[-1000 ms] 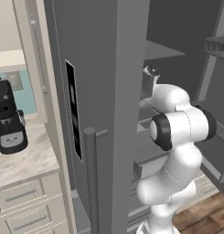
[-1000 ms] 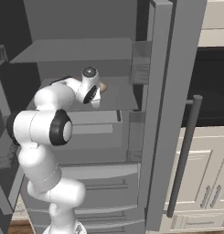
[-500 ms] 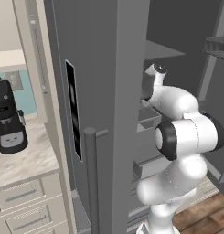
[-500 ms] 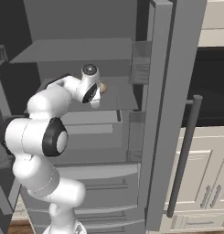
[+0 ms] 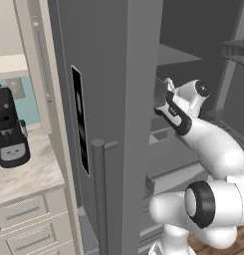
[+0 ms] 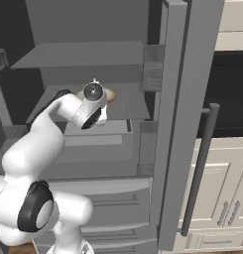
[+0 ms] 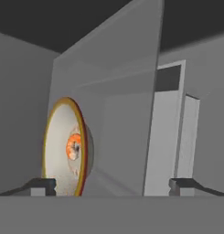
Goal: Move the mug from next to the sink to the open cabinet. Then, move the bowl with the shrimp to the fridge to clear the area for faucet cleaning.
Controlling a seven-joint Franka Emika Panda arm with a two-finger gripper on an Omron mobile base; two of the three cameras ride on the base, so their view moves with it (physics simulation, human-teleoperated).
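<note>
We see the gripper (image 7: 111, 185) wide open w/ nothing in it. The bowl (image 7: 65, 148) sits on a shelf (image 6: 135, 101) inside the fridge (image 5: 118, 74), just past the left fingertip (image 7: 40, 185), w/ the shrimp (image 7: 73, 146) in it. In the right base view the bowl's rim peeks out behind the hand.

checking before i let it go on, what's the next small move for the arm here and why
Probably draw the hand straight back out of the fridge. In the hand view the gripper stands open, its fingertips wide apart, and the bowl with the shrimp rests on the grey shelf, apparently unheld. A straight retreat should avoid knocking it.
</note>
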